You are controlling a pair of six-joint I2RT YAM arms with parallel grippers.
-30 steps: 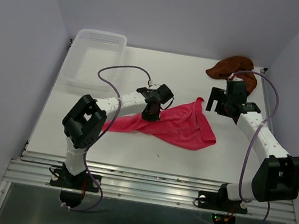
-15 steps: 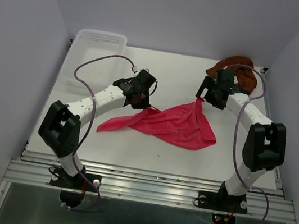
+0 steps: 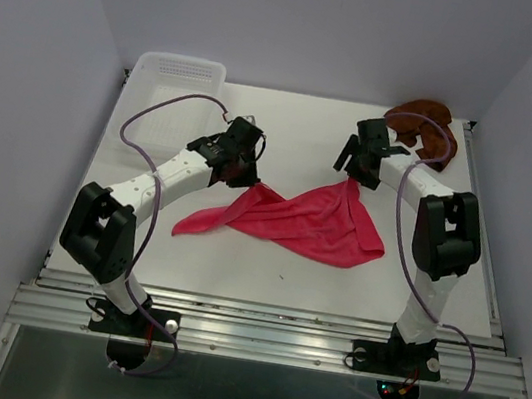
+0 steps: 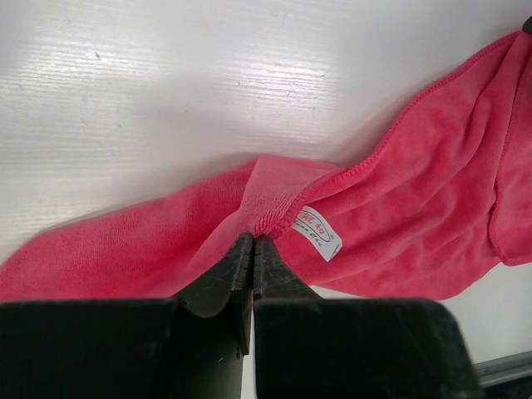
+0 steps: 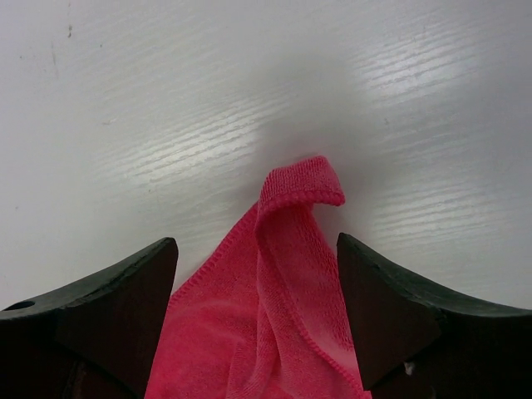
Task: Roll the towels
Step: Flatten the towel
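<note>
At the far left of the table (image 3: 265, 270) sits a basket (image 3: 173, 94). The left gripper (image 4: 252, 243) is closed tight, pinching the hem of the pink towel (image 3: 315, 223) beside its label (image 4: 318, 233). That towel lies crumpled mid-table. The right gripper (image 5: 258, 278) is wide open, its fingers either side of the towel's upturned far corner. The brown towel (image 3: 425, 123) lies bunched in the far right corner.

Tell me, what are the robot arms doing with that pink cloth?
The left gripper is shut on the edge of the bright pink-red cloth towel, by its label. The right gripper is open around the towel's far corner, not pinching it. The crumpled rust brown towel lies in the far right corner.
</note>
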